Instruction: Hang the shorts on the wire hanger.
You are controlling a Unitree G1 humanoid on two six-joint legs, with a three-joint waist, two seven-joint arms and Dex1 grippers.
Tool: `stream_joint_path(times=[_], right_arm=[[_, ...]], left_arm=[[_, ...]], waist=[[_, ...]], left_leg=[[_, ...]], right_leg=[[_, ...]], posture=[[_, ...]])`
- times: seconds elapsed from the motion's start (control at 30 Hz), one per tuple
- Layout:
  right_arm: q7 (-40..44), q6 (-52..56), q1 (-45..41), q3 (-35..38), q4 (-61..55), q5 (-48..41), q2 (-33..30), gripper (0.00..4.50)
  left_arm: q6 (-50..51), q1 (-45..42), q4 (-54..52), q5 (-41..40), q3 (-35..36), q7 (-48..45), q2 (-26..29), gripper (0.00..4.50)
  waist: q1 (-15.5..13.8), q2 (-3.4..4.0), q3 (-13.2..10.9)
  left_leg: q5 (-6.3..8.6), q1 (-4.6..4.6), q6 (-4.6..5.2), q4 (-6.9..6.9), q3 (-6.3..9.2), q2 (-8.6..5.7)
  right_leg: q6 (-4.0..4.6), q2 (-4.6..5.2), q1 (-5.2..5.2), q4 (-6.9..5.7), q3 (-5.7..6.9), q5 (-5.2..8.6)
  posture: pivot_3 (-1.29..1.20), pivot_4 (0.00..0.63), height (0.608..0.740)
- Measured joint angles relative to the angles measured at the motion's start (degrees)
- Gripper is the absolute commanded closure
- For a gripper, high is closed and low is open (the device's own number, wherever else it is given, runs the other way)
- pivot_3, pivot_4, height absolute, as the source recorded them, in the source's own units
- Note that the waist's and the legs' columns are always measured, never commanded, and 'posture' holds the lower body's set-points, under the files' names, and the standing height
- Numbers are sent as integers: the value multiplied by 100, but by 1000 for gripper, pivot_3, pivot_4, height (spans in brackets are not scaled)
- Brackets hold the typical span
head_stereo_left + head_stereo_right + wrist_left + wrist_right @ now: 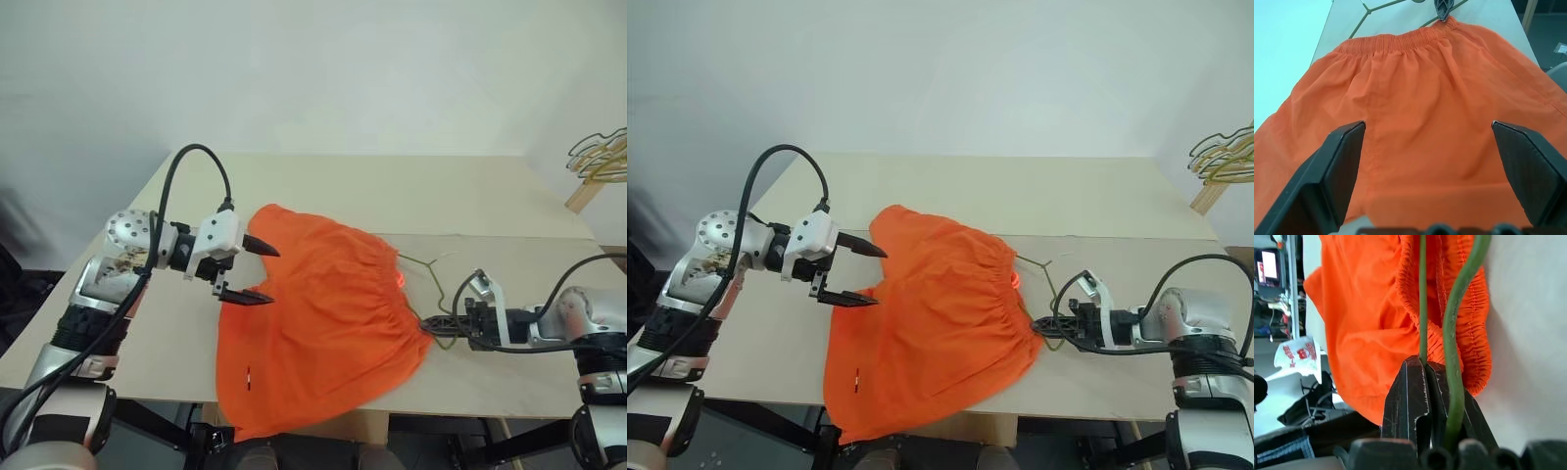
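The shorts [313, 318] lie spread on the pale counter [411, 196], near its near edge, with the gathered waistband toward the right and the legs toward the left; the near leg hangs a little over the counter's near edge. The hanger [423, 262] lies on the counter at the right of the shorts, its thin wire running up against the waistband and partly hidden by the fabric. The left end effector [257, 271] hangs just above the left edge of the shorts with its two black fingers [1334, 171] spread wide apart and nothing between them; in the left wrist view the orange fabric shows between them. The right end effector [428, 326] sits low at the near right corner of the waistband, clenched on the hanger: the right wrist view shows its wire [1453, 357] caught between the closed fingers, right beside the gathered elastic. A bunch of hangers [600, 157] sits at the far right, well apart.
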State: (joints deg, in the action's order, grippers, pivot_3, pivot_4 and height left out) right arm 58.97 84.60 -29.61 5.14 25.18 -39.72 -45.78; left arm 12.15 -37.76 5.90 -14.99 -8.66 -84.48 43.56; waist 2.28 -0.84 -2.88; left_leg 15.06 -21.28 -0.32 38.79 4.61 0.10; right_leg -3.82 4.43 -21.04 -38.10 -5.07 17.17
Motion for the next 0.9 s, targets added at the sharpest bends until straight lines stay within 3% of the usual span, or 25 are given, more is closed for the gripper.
stream_joint_path(times=[0.2, 0.43, 0.6, 0.77, 0.9], right_arm=[[-8, -383, 586, 237, -1351, -187, -16, 4500], [-440, -2375, 1098, 291, -3221, 263, 260, 4500], [-443, -3526, 1214, 13, -3980, 887, -116, 4500], [-236, -4411, 1311, -560, -4446, 1598, -613, 4500], [-24, -4469, 1138, -727, -4649, 1615, -778, 4500]], left_arm=[[-158, -50, 94, 9, -33, -18, -13, 29], [-283, -277, 372, 43, -114, -111, -47, 29], [-554, -665, 789, 155, -128, -178, -48, 29], [-1003, -1682, 1703, 162, -105, -456, -74, 29], [-1465, -2508, 2384, 133, -192, -747, -120, 29]], waist=[[29, 0, 0], [37, 0, 0], [10, 0, 0], [26, -2, -1], [98, -2, -1]], left_leg=[[0, -1, 0, -1, 0, 2], [0, -3, 0, -2, -2, 3], [0, -9, 0, -2, -1, 3], [0, -14, 0, 3, -3, 3], [0, -15, 0, 3, -3, 3]], right_leg=[[-1, -2, -3, -1, -1, 0], [-3, -2, -5, 0, -2, 1], [-3, -2, -8, 4, 2, 1], [-3, -3, -10, 4, 3, 1], [-3, -3, -11, 6, 3, 2]], posture=[[-9, 0, 740], [-19, 0, 740], [-19, 0, 740], [-76, 0, 740], [-112, 0, 740]])
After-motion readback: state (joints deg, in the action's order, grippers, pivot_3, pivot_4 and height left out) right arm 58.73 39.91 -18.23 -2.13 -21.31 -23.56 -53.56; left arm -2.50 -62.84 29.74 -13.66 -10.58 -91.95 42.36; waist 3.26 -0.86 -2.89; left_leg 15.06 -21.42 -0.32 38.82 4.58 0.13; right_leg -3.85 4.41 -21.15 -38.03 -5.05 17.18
